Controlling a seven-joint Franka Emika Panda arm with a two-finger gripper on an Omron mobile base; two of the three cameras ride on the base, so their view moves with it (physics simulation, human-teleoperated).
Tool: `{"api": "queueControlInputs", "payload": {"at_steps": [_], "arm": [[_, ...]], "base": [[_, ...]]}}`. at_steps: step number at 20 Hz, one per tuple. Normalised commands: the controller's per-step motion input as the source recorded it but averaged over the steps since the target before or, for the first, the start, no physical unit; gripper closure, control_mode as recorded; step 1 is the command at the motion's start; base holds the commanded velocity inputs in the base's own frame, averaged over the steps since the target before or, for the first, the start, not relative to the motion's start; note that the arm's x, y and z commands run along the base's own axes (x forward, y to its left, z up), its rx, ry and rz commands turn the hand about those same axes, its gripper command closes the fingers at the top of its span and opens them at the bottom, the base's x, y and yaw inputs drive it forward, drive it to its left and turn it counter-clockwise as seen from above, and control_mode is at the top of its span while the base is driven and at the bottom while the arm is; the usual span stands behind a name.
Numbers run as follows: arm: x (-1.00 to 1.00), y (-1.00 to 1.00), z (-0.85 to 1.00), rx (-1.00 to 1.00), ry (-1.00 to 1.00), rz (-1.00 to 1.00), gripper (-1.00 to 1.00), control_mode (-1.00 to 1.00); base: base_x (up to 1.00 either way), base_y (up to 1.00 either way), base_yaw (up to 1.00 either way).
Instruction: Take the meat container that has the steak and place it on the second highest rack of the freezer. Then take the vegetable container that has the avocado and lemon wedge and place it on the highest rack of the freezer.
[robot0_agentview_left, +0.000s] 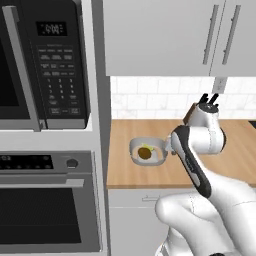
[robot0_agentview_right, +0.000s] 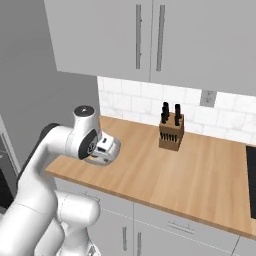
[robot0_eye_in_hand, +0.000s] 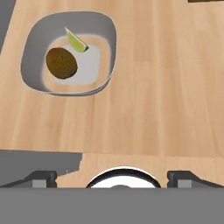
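Kitchen counter (robot0_agentview_left: 235, 165) of pale wood under white wall cabinets, tiled splashback behind. Working left to right: at the far left of my left base view sit the microwave (robot0_agentview_left: 45, 65) and wall oven (robot0_agentview_left: 47, 205), then a grey upright panel, then the counter's left end.

On that left end stands the vegetable container (robot0_eye_in_hand: 111, 41), a shallow grey dish with rounded corners. Inside it the avocado (robot0_eye_in_hand: 61, 63) lies left of centre, with the lemon wedge (robot0_eye_in_hand: 77, 41) touching or just beside its upper right; I can't tell which at this angle.

My gripper (robot0_eye_in_hand: 111, 177) hovers over bare wood to the right of the dish, near it but apart. Fingers stand at their widest and carry nothing.

Farther right, the knife block (robot0_agentview_right: 171, 131) stands against the tiles, well apart.

Handling, as I judge it: dish looks rigid, light, likely slick-walled. Contents are loose, and the round avocado would roll if tilted. I'd straddle the near rim wall, one finger inside and one outside, and carry it level.
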Motion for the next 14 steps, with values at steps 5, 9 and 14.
{"api": "queueControlInputs", "payload": {"at_steps": [5,9,14], "arm": [[0.41,-0.05,-0.1,0.03,0.25,0.0,-1.0,-1.0],[0.0,0.0,-0.37,0.0,0.05,0.01,-1.0,-1.0],[0.02,0.0,-0.61,0.0,0.0,0.0,-1.0,-1.0]], "base": [[0.0,0.0,0.0],[0.0,0.0,0.0],[0.0,0.0,0.0]]}}
